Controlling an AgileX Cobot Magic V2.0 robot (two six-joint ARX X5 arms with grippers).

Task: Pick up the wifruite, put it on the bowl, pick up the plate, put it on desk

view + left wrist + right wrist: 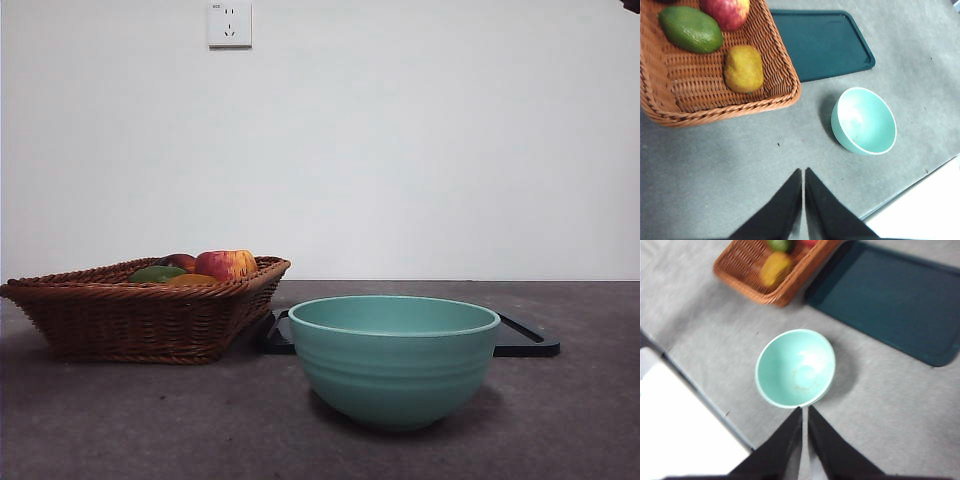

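The orange-brown fruit (743, 68) lies inside the woven basket (670, 85), near the basket's corner that is closest to the bowl. In the same basket there are a green fruit (691, 29) and a red-yellow apple (726, 11); these two touch each other in the left wrist view. In the front view only the top of the orange-brown fruit (192, 280) shows above the basket rim (120, 300), in front of the apple (227, 264).

The teal bowl (393, 360) stands upright on the grey surface (150, 420), beside the basket and apart from it. It has nothing in it. Behind the bowl a flat dark tray (820, 42) lies on the surface, and one edge of it goes under the side of the basket.

The left hand (803, 172) hangs above the bare surface, near the basket and the bowl, with its two jaws almost pressed together and nothing between them. The right hand (805, 410) hangs above the bowl's near rim, its jaws also nearly together, and it grips nothing. In the front view only a black tip (631, 5) shows at the top corner.
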